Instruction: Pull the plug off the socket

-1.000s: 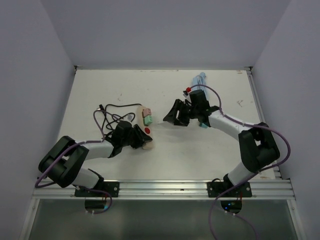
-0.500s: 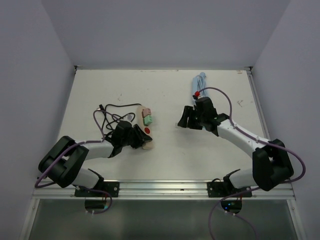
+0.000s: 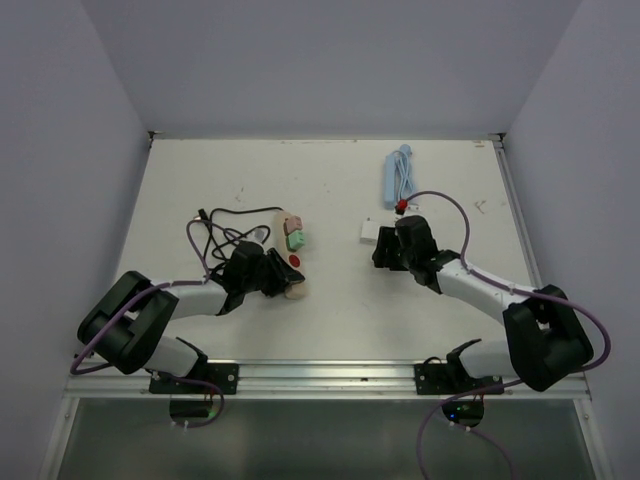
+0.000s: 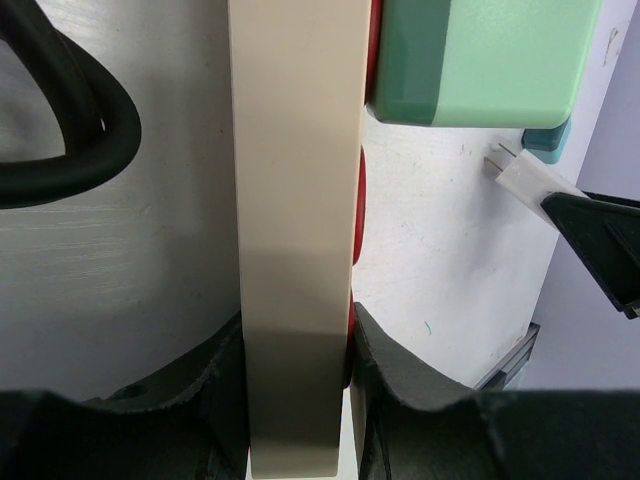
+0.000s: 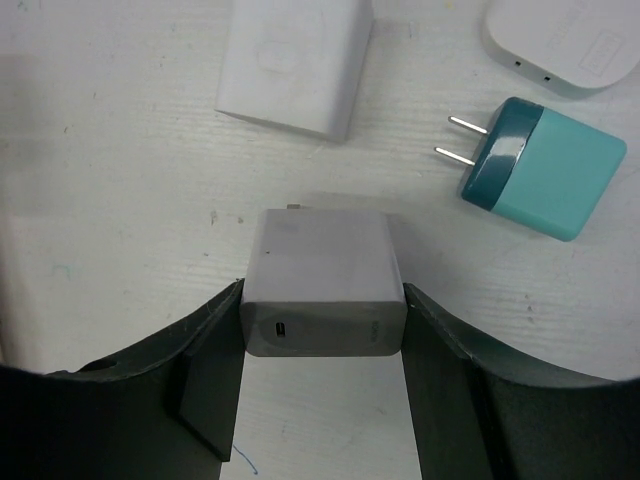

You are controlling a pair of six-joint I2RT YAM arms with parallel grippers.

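Observation:
The cream power strip [image 3: 292,262] with a red switch lies left of centre, and a green plug [image 3: 296,240] sits in it. My left gripper [image 3: 275,275] is shut on the strip's near end; in the left wrist view the fingers [image 4: 225,360] press both sides of the strip [image 4: 295,200], and the green plug [image 4: 480,60] stands at the top right. My right gripper [image 3: 385,248] is well right of the strip, low over the table, shut on a white plug [image 5: 322,282] held between its fingers [image 5: 215,340].
A second white charger [image 5: 295,65] and a teal plug [image 5: 545,165] with bare prongs lie just ahead of the right gripper. A white charger [image 3: 370,232] shows beside it from above. A black cable [image 3: 225,225] coils left of the strip. A blue object [image 3: 397,172] lies at the back right.
My right gripper has moved right, away from the power strip, and come down low over the table with the white plug in it. The left gripper and the strip have not moved.

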